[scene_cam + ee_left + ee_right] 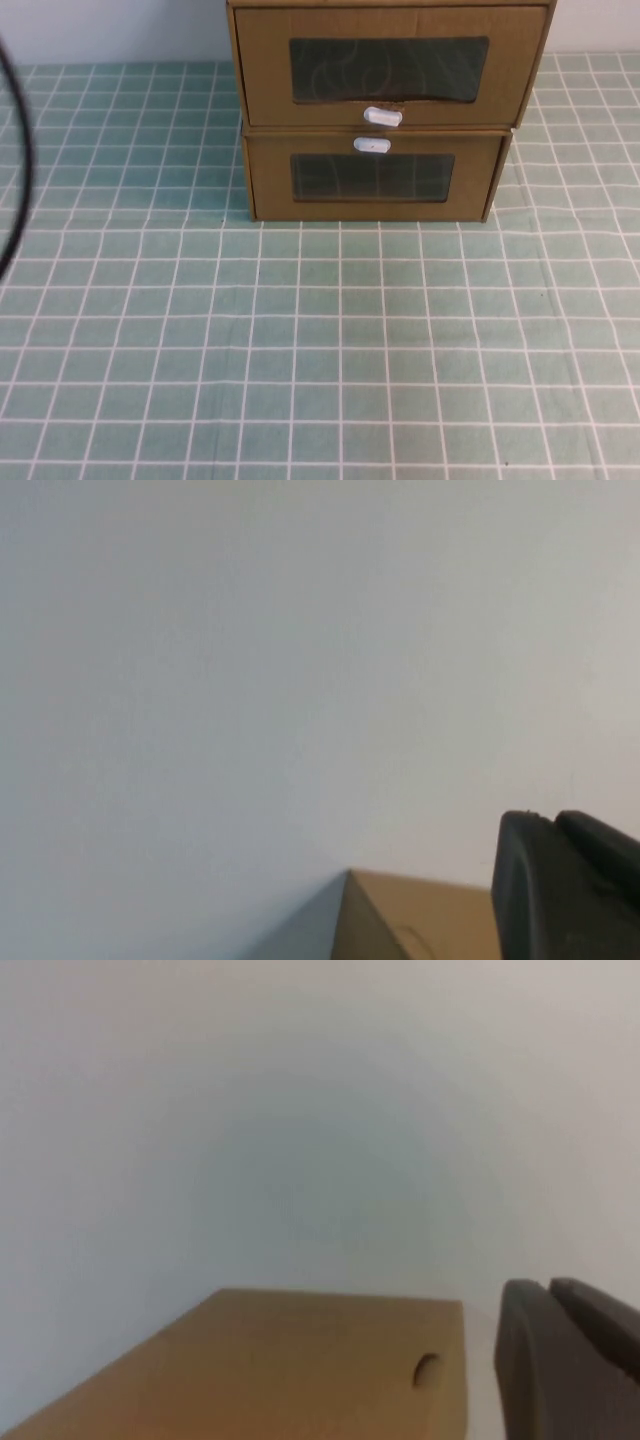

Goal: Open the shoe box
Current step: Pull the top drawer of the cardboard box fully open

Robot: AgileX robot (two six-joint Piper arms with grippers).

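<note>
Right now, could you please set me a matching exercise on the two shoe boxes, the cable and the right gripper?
1 upper shoe box
2 lower shoe box
3 black cable
4 right gripper

a on the tablecloth
b shut, raised, facing the wall
c at the robot's far left
d top of the stack

Pairs: 1d, 2a, 3c, 4b.
The left gripper likewise faces the wall.

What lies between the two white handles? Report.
Only the seam where upper box sits on lower box, between upper handle and lower handle, in the high view. The left gripper and right gripper are held back from the boxes, out of that view.
</note>
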